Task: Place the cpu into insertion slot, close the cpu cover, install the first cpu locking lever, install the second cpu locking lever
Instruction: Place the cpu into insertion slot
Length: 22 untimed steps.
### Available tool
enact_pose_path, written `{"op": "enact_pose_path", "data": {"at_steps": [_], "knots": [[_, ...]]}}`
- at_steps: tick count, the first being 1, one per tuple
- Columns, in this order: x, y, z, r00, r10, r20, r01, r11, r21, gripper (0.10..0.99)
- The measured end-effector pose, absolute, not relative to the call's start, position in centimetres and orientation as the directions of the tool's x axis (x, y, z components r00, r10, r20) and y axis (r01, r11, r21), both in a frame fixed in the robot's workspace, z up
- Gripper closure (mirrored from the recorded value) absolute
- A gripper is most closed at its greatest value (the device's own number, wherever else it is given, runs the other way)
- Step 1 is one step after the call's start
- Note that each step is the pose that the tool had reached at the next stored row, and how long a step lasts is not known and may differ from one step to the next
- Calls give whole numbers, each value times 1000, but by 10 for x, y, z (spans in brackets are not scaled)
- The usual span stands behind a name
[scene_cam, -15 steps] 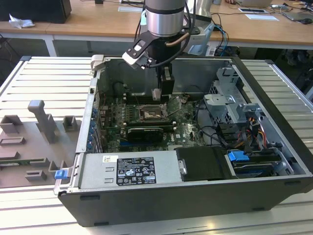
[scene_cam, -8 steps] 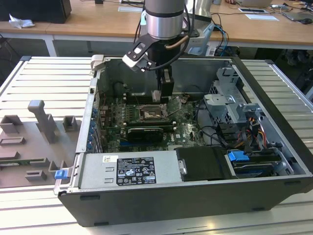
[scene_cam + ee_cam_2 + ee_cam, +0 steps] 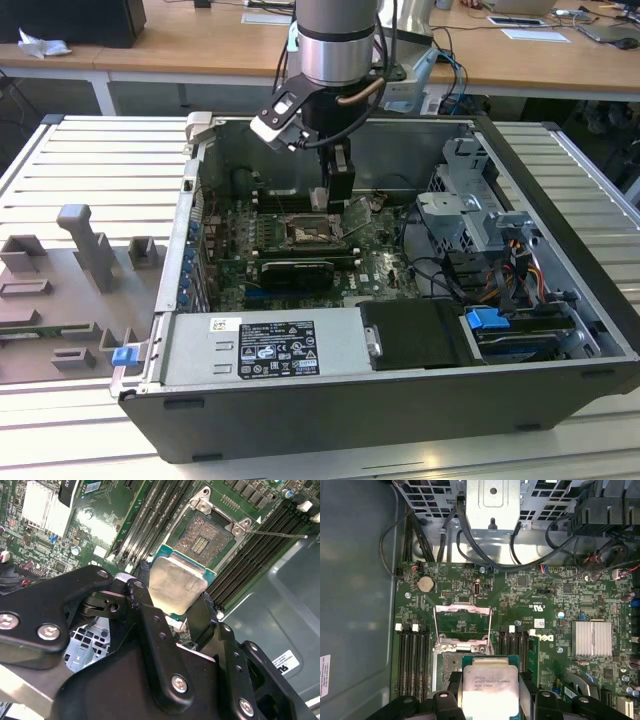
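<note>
My gripper [image 3: 335, 192] reaches down into the open computer case, just above the motherboard. In both wrist views its black fingers [image 3: 145, 580] are shut on the cpu [image 3: 177, 584], a flat square chip with a silvery top [image 3: 487, 687]. The chip is held level a little above the board, overlapping one edge of the insertion slot [image 3: 205, 537], whose dark contact field lies bare [image 3: 449, 662]. The slot also shows in the exterior view [image 3: 303, 233]. The cpu cover [image 3: 464, 608], a silver frame, is flipped open beyond the socket. A thin wire locking lever [image 3: 275, 533] stands released beside it.
Black memory slots [image 3: 412, 655] flank the socket on both sides. A finned heatsink [image 3: 591, 639], loose black cables [image 3: 485, 560] and a metal drive cage [image 3: 470, 215] lie nearby. A black expansion card [image 3: 297, 270] sits in front of the socket, and the case walls [image 3: 330, 420] surround everything.
</note>
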<state>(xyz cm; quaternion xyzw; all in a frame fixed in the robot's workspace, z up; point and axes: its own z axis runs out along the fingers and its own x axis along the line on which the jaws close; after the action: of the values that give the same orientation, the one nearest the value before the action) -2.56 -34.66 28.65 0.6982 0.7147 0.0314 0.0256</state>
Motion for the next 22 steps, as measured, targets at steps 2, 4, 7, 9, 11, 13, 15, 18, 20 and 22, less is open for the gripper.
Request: {"op": "enact_pose_path", "data": {"at_steps": [2, 4, 7, 9, 11, 13, 15, 18, 20, 22], "knots": [[-26, -347, 285, -24, 1000, 7, 996, 23, 81, 549], [-26, -347, 284, -23, 1000, 7, 996, 23, 81, 549], [-26, -347, 284, -23, 1000, 7, 996, 23, 81, 549], [-26, -347, 283, -23, 1000, 7, 996, 23, 81, 549], [-26, -347, 282, -23, 1000, 7, 996, 23, 81, 549], [-26, -347, 282, -23, 1000, 7, 996, 23, 81, 549], [-26, -347, 281, -23, 1000, 7, 996, 23, 81, 549], [-26, -347, 281, -23, 1000, 7, 996, 23, 81, 549], [-26, -347, 281, -23, 1000, 7, 996, 23, 81, 549], [-26, -347, 280, -23, 1000, 7, 996, 23, 81, 549]]}}
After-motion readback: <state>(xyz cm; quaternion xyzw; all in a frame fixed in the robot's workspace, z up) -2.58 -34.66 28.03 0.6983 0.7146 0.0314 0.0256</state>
